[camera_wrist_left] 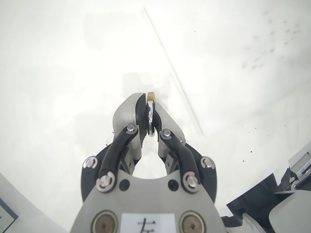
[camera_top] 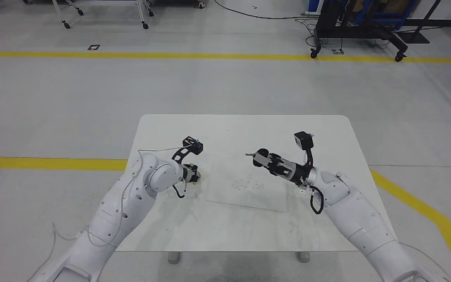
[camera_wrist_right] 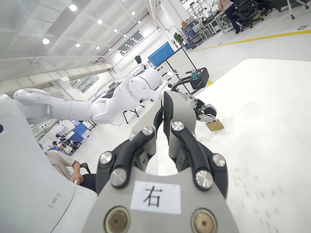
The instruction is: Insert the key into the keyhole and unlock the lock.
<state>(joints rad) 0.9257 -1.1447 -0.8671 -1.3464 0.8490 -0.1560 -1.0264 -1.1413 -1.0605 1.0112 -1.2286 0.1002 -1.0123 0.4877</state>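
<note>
Between the left gripper's (camera_wrist_left: 151,104) fingers (camera_wrist_left: 141,112) the steel loop of the lock (camera_wrist_right: 215,124) is clamped tight. Its brass body hangs at the desk (camera_top: 310,134), touching or just clear, I cannot tell. Well apart from it, the right gripper (camera_wrist_right: 163,105) has its fingers pressed together, and a thin key sticks out from between them. I'd hold the lock dead still, line up straight with the keyhole, go in slowly, and turn only once seated.
</note>
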